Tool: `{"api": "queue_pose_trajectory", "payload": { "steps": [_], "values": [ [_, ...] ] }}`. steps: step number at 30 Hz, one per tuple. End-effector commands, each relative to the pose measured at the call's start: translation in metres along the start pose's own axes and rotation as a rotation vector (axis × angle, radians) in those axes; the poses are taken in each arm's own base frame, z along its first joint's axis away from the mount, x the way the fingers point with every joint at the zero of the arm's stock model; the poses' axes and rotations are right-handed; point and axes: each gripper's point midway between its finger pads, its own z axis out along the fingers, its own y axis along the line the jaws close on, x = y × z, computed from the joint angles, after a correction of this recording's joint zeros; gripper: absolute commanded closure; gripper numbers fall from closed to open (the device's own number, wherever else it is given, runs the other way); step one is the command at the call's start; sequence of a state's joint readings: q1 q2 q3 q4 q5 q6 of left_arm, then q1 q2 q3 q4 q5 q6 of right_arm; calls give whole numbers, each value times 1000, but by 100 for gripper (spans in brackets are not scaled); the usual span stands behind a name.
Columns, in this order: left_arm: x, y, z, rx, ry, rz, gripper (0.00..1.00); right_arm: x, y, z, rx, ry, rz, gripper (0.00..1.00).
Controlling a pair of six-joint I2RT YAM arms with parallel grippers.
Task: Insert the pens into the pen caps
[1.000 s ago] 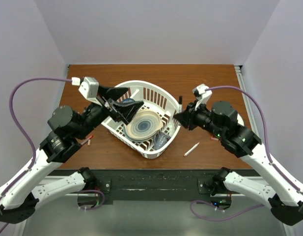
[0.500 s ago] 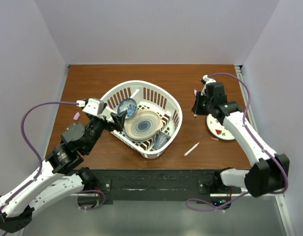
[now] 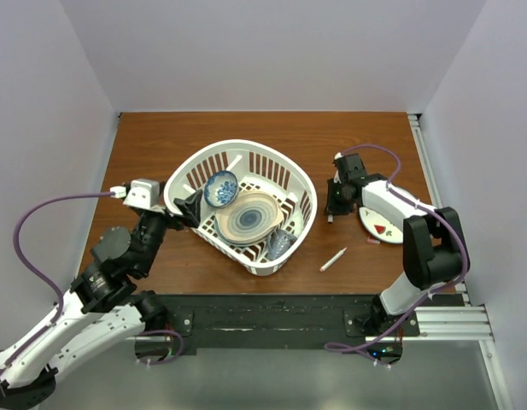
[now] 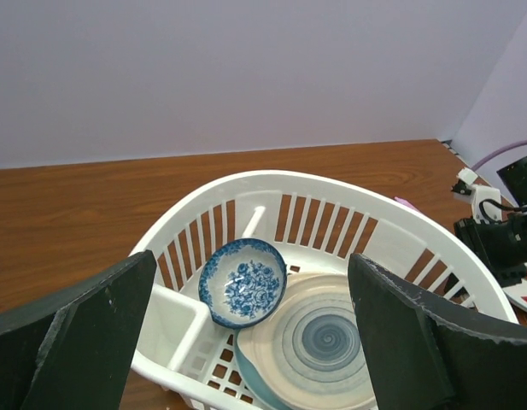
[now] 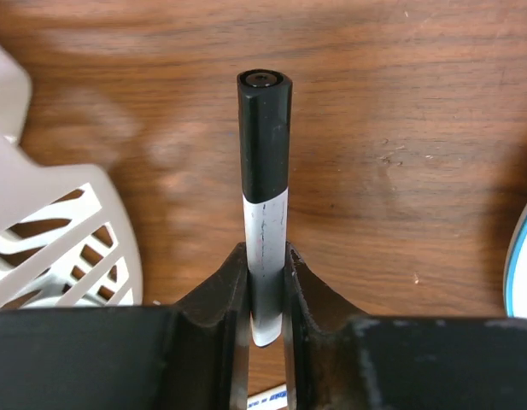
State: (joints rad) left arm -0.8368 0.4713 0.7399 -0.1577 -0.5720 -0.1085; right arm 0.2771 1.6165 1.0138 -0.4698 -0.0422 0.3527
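My right gripper [image 5: 266, 256] is shut on a white pen [image 5: 265, 231] that points straight ahead, low over the table. A black pen cap [image 5: 265, 137] sits on the pen's far end. In the top view this gripper [image 3: 332, 209] is just right of the white basket [image 3: 302, 184]. A second white pen [image 3: 334, 259] lies loose on the wood nearer the front. A small pink piece [image 3: 371, 242] lies by the plate; I cannot tell whether it is a cap. My left gripper [image 4: 250, 316] stands wide open, holding nothing, at the basket's left rim [image 3: 190, 209].
The basket holds a blue flowered bowl [image 4: 243, 282], a swirl-patterned plate [image 4: 319, 342] and a glass cup [image 3: 279, 243]. A round white plate [image 3: 384, 219] lies at the right, under my right forearm. The basket wall [image 5: 67, 231] is close on the held pen's left.
The left gripper has drawn back from over the basket to its left rim. The right arm has folded in and brought the capped pen down beside the basket.
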Motion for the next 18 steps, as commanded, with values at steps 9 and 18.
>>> {"api": "queue_pose_trajectory", "payload": {
  "steps": [9,18],
  "values": [
    [-11,16,0,-83,-46,-10,0,25,-4,21,108,9,24,76],
    [-12,18,-1,-87,-54,-16,0,36,2,20,124,11,24,68]
  ]
}}
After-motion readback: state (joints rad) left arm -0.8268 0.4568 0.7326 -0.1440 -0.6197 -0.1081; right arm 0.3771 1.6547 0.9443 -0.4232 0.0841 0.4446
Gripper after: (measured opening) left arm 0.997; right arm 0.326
